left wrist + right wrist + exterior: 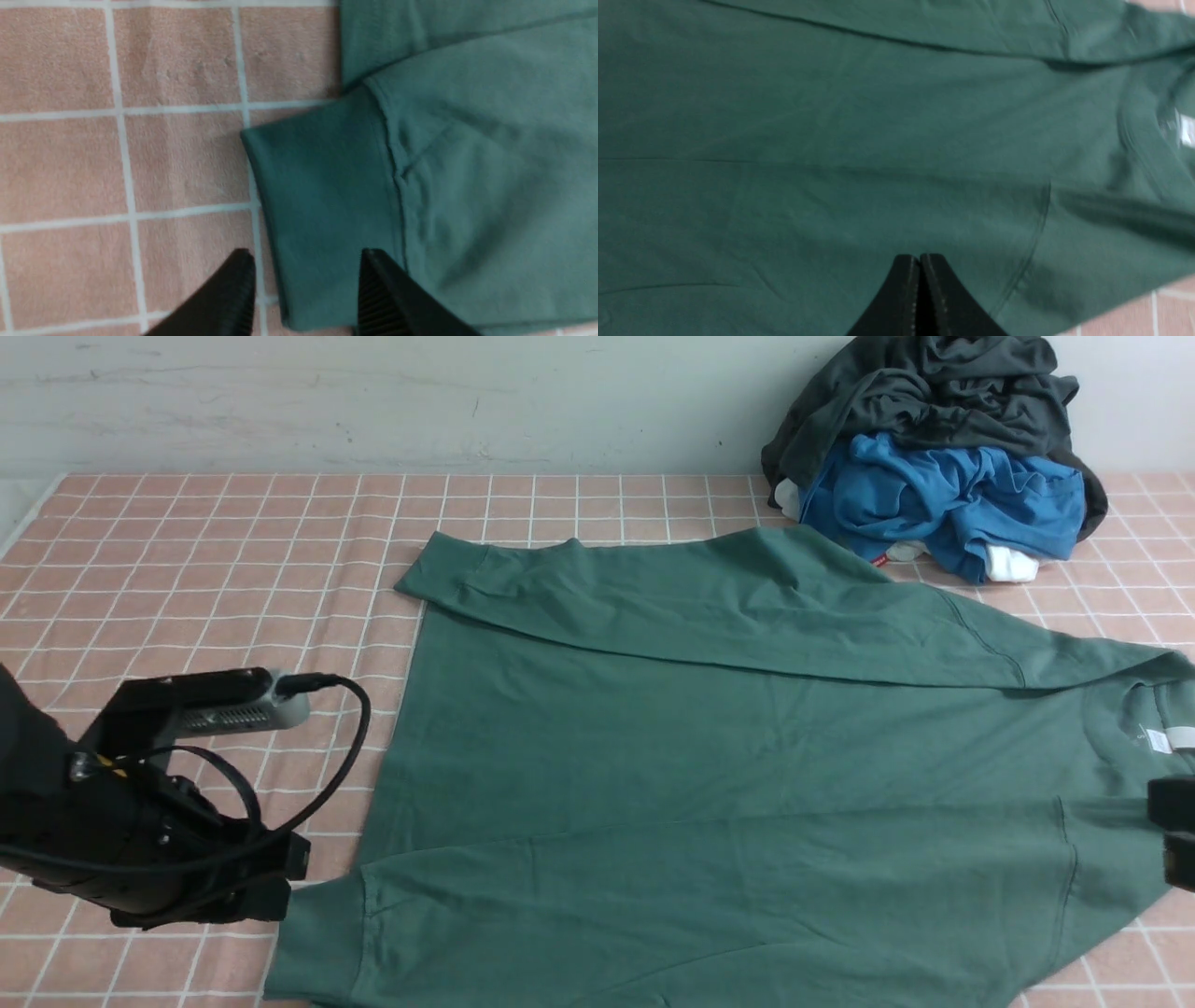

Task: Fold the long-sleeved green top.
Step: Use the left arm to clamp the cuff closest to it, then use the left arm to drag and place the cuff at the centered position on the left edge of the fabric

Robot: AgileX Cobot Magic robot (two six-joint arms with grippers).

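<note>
Left pincer (306, 261): standing open and gripping nothing; hanging low over the end of the cuff (317, 196), one jaw above the pink checked cover (187, 551), the other above the fabric.
Right pincer (920, 259): sitting closed with its jaws pressed together on nothing; hovering over the shoulder end of the top (709, 775), the white label (1158, 739) lying just beside it.
Top: lying flat on the cover, spreading between the two pincers and away ahead of them; hem end toward the left pincer, neck toward the right one.
Sleeves: the far sleeve (728, 607) lying folded across the body beyond both pincers; the near sleeve (653, 896) running along the edge closest to them; the far one probably laid inward so the top is narrowing into a strip.
Step, as a guess: sleeve folds still under way; folding the near sleeve across probably coming next.
Other clothes (943, 476): piled well beyond the right pincer, keeping clear of the work.
</note>
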